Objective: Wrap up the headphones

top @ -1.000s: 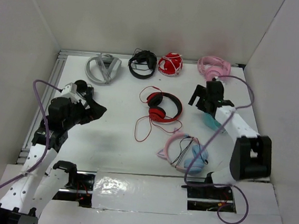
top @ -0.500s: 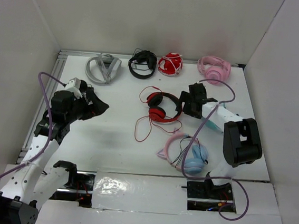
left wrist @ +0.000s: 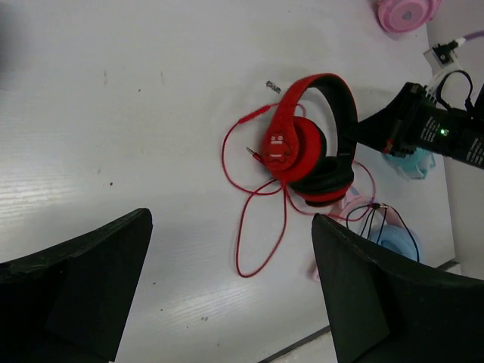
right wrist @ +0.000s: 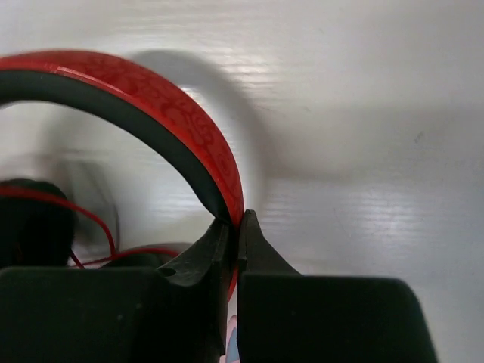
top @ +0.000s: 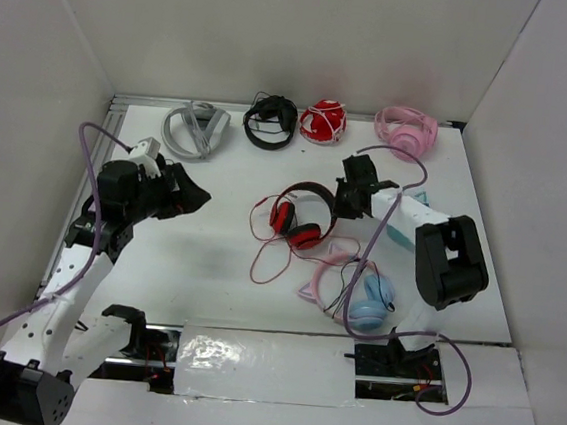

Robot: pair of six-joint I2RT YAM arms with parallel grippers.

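Red headphones [top: 301,214] lie mid-way across the bench [top: 199,260], their red cable [top: 262,259] looped toward the near edge. Right claw [top: 339,202] meets the headband's right side. Left claw [top: 195,196] hangs well apart, at left.

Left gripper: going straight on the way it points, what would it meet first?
Probably the headphones, their loose cable nearest; the open left gripper points at them, though the table may come first.

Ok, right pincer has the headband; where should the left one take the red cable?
Take the free loop of the cable lying flat on the near side of the ear cups, coming down from the left pincer's side. Nearer the pink headphones it lies among their cords.
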